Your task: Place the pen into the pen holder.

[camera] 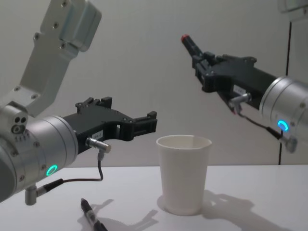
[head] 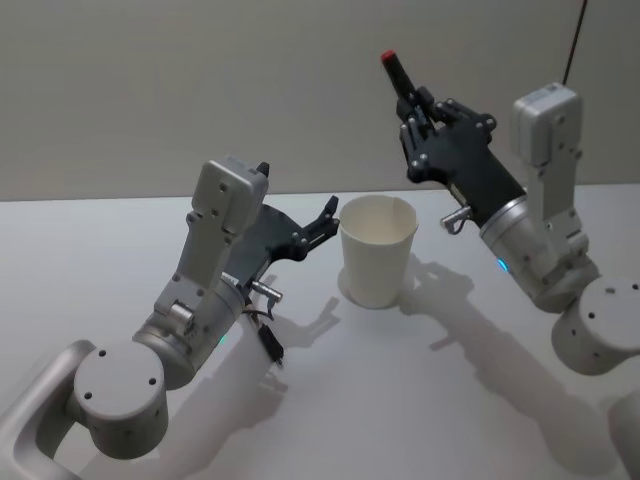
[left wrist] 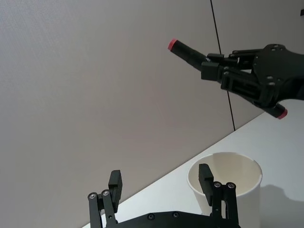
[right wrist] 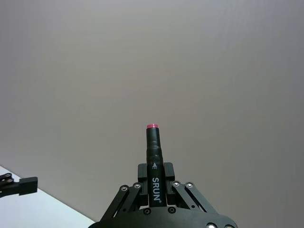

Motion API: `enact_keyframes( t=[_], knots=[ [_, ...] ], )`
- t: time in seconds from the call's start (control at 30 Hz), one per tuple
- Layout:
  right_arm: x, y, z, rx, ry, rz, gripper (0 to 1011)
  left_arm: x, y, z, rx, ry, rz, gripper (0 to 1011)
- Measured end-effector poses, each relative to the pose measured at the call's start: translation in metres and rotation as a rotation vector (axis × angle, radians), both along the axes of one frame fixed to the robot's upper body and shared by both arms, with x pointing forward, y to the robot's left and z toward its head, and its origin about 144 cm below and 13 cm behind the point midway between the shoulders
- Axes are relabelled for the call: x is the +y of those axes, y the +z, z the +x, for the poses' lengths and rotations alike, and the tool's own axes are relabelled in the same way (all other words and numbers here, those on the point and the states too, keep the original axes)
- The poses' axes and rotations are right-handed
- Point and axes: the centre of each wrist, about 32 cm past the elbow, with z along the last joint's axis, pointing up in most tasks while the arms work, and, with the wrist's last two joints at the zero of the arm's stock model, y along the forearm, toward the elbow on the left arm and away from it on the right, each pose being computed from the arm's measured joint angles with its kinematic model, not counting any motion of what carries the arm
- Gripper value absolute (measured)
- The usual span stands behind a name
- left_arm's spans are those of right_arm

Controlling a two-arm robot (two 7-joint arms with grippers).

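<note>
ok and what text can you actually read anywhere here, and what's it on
"SRUN": white letters running along the barrel of the pen held in the right gripper, seen in the right wrist view.
Small arrow mark with tiny print just above those letters on the same barrel: too small to read.
Pen holder: plain white, no print.
Second pen lying on the table: no lettering legible.

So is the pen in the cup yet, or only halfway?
About halfway. Done: the right claw is shut on a pen, lifted in the air near the white paper cup. Left to do: bring it over the cup, which looks empty, and drop it in. The left claw hangs open beside the cup, and another pen lies on the table.
</note>
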Motion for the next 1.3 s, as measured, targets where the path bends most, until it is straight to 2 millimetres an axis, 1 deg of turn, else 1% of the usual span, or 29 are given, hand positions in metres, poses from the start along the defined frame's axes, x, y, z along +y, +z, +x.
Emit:
enact_keyframes(
  t=[0.47,0.9,1.3],
  knots=[
    [0.011,-0.019,0.013,-0.014,0.073,0.021,189,0.0,0.0,0.0,0.0,0.0,0.0,1001],
    [0.02,-0.026,0.023,-0.018,0.106,0.033,189,0.0,0.0,0.0,0.0,0.0,0.0,1001],
    [0.026,-0.033,0.028,0.001,0.129,0.035,189,0.0,0.0,0.0,0.0,0.0,0.0,1001]
  ],
)
